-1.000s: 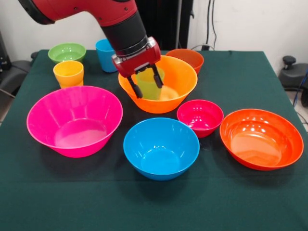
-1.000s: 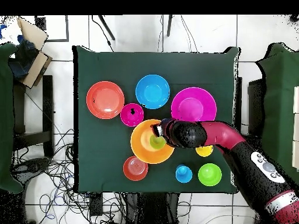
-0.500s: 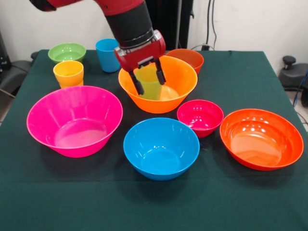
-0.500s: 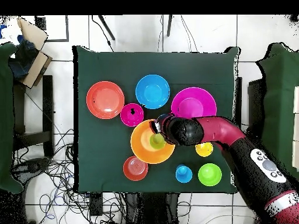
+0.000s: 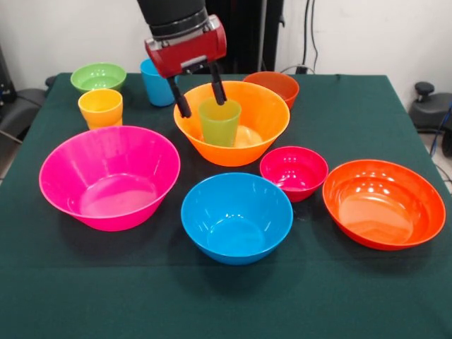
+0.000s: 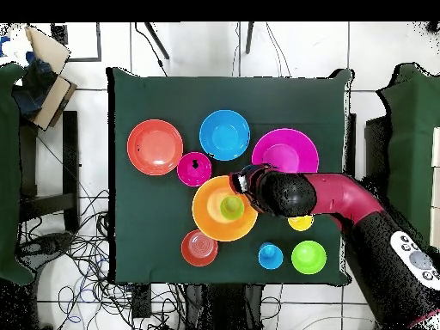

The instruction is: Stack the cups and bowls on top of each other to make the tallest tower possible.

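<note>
Front view shows the end effector (image 5: 197, 90) spread wide and holding nothing, its two dark fingers (image 5: 182, 103) hanging apart just above the rim of the green cup (image 5: 219, 122). That cup stands upright inside the big orange bowl (image 5: 265, 120) near the middle of the tabletop (image 5: 339, 113), clear of both fingers.
</note>
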You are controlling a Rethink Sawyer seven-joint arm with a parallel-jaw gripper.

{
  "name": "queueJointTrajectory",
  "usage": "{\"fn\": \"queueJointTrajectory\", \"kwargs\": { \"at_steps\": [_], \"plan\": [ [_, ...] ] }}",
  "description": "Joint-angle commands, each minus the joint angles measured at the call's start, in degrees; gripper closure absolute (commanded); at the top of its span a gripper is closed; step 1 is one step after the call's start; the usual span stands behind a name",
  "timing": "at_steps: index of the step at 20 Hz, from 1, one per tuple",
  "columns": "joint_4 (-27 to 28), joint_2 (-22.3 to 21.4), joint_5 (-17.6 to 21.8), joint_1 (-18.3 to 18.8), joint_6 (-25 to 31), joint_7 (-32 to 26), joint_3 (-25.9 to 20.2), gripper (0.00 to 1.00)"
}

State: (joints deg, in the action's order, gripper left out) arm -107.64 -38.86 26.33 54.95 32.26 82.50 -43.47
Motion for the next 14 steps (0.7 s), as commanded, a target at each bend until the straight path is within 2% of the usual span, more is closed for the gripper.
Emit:
{"fn": "queueJointTrajectory", "kwargs": {
  "at_steps": [1,3,5,10,14],
  "plan": [
    [1.87,-2.76,-2.55,-0.28,10.44,-3.12,-0.64,0.00],
    [5.11,-2.52,-2.89,0.06,14.85,-7.86,-1.76,0.00],
    [7.52,-1.02,-2.61,0.08,16.79,-10.80,-2.49,0.00],
    [11.53,4.70,0.03,-0.08,15.39,-13.01,-2.56,0.00],
    [15.63,8.52,1.55,-0.07,16.59,-16.40,-3.15,0.00]
  ]
}}
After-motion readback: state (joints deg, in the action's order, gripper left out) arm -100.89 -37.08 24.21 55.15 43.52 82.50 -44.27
